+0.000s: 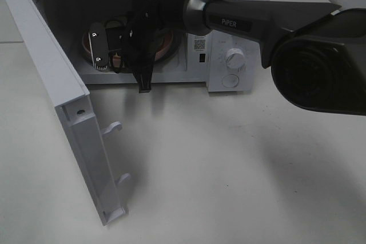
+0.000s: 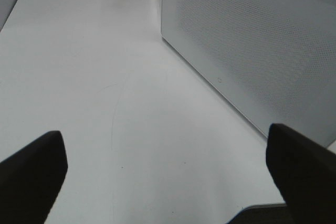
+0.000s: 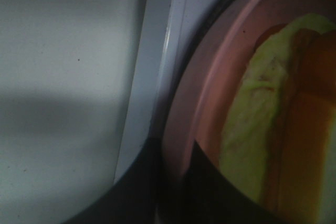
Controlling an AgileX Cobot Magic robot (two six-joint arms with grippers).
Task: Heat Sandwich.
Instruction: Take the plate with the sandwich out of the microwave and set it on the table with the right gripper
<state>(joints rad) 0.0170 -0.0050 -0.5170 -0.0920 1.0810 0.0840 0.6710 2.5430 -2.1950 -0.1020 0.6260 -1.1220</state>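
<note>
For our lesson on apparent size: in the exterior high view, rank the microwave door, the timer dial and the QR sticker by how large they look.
1. microwave door, though it swings nearest the camera, which enlarges it
2. timer dial
3. QR sticker

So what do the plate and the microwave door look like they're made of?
The pink plate looks like smooth plastic or glazed ceramic: an even matte-pink surface with a thin raised rim, so either is possible. The microwave door looks like white painted metal or plastic, and its window panel shows a fine perforated dot mesh.
</note>
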